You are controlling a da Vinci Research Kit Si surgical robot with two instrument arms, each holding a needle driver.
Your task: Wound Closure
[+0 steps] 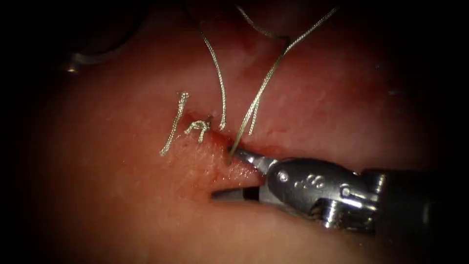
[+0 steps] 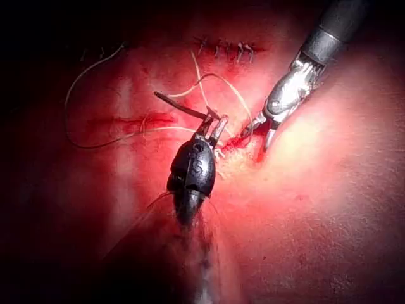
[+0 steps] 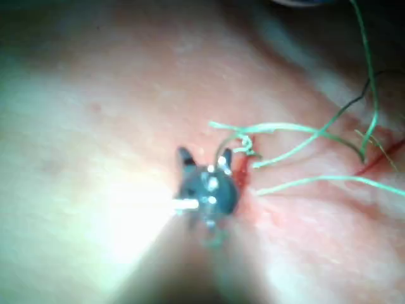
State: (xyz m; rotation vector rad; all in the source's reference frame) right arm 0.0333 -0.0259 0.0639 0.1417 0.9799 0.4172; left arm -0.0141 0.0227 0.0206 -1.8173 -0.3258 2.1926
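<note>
The right tool [image 1: 238, 176] comes in low from the right with its jaws open. They straddle a lip of the tissue [image 1: 122, 195] at the cut [image 1: 254, 146] and hold nothing. Thread [image 1: 266, 80] rises from the tissue beside the upper jaw toward the top right. A tied knot [image 1: 198, 127] with cut ends [image 1: 173, 124] lies just left of it. In the left wrist view the left tool [image 2: 212, 125] hovers over the cut and grips a dark curved needle [image 2: 180, 106] near one end, out of the tissue. The right tool [image 2: 259, 134] stands open beside it. Its open jaws [image 3: 204, 158] also show against the knot [image 3: 243, 147].
Loose thread [image 1: 220, 73] loops over the tissue above the knot and trails off at the top. A row of earlier stitches [image 2: 226, 49] lies farther along the tissue. Red fluid [image 2: 237, 144] wets the cut around the jaws. More thread [image 2: 79, 101] curls wide to one side.
</note>
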